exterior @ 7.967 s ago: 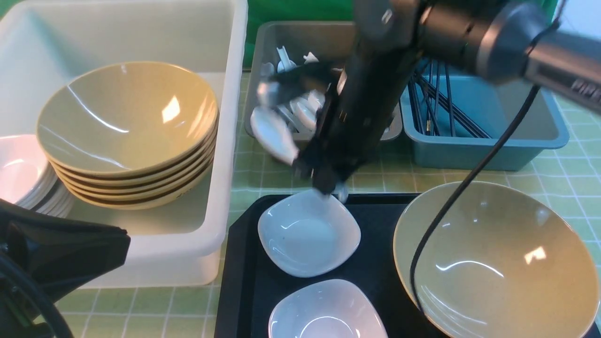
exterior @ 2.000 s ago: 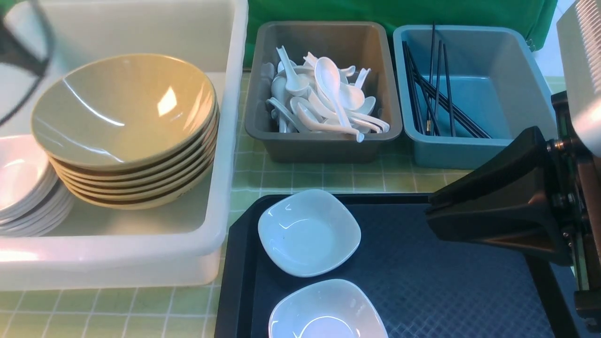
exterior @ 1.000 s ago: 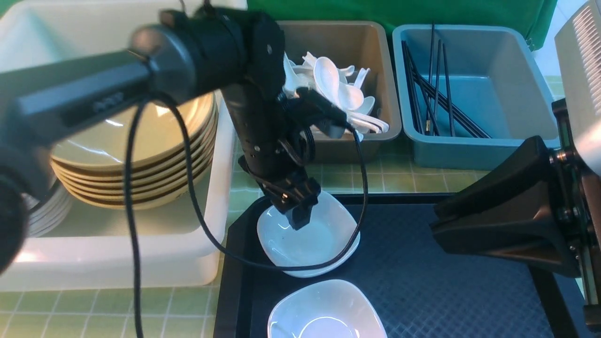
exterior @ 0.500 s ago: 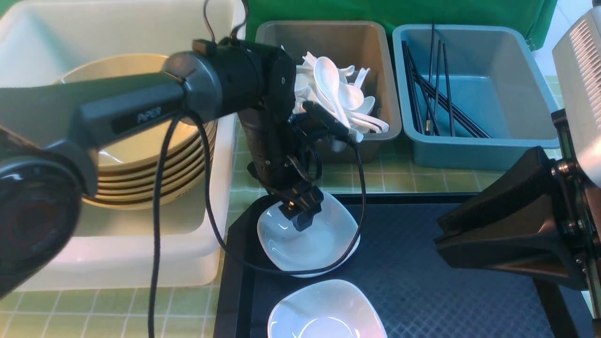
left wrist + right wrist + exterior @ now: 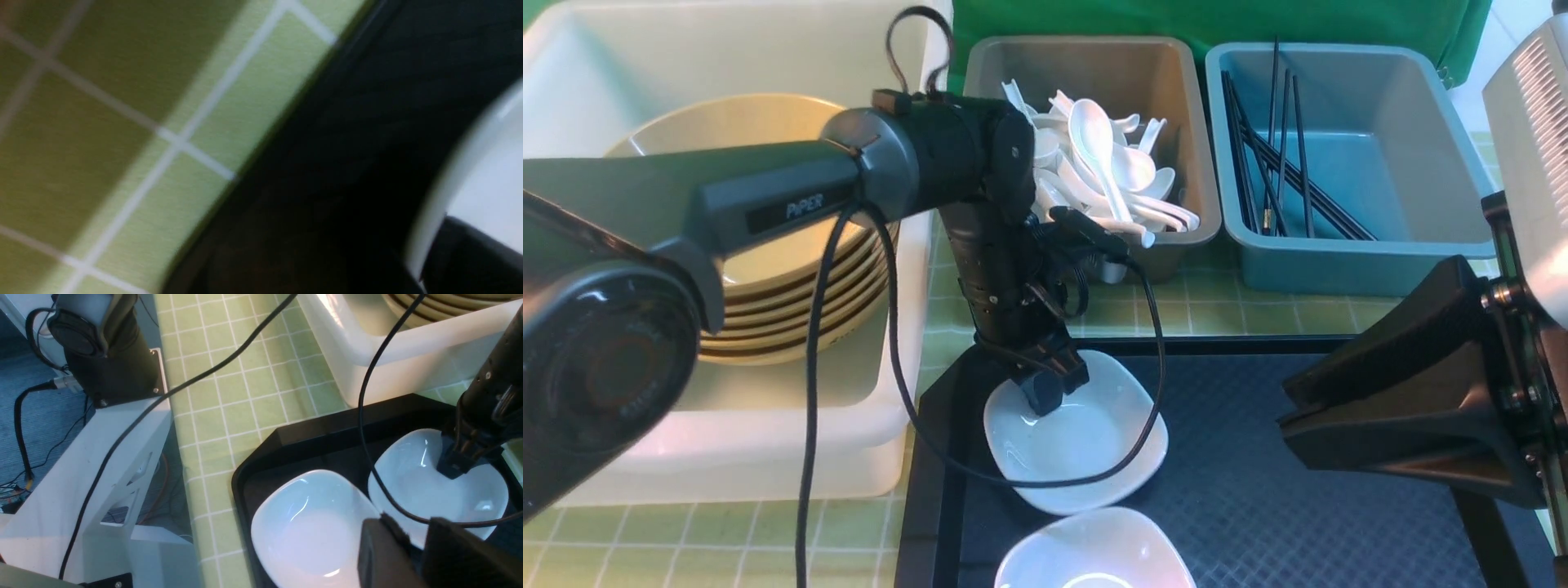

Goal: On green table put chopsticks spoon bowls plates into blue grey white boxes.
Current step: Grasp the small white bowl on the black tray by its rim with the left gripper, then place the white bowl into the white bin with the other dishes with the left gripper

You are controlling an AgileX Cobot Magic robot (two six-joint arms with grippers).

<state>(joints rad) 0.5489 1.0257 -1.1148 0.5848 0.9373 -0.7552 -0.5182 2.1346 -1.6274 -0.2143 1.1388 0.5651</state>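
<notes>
Green-checked surface (image 5: 727,535) underlies the white box (image 5: 768,441), left of the tray (image 5: 1258,506). The left end effector (image 5: 1054,400) is pinched closed on the farther plate's (image 5: 1086,449) left-far rim; the right end effector (image 5: 1286,404), slightly parted and holding nothing, is farther off. Carrying likely runs leftward.

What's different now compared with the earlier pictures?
The left arm swung in over the tray, and its gripper closed on the rim of the farther white plate. That plate slid toward the robot and slightly right; the nearer plate shifted nearer too. The big bowl left the tray, and the right arm drew back right. The chopsticks stayed put.
</notes>
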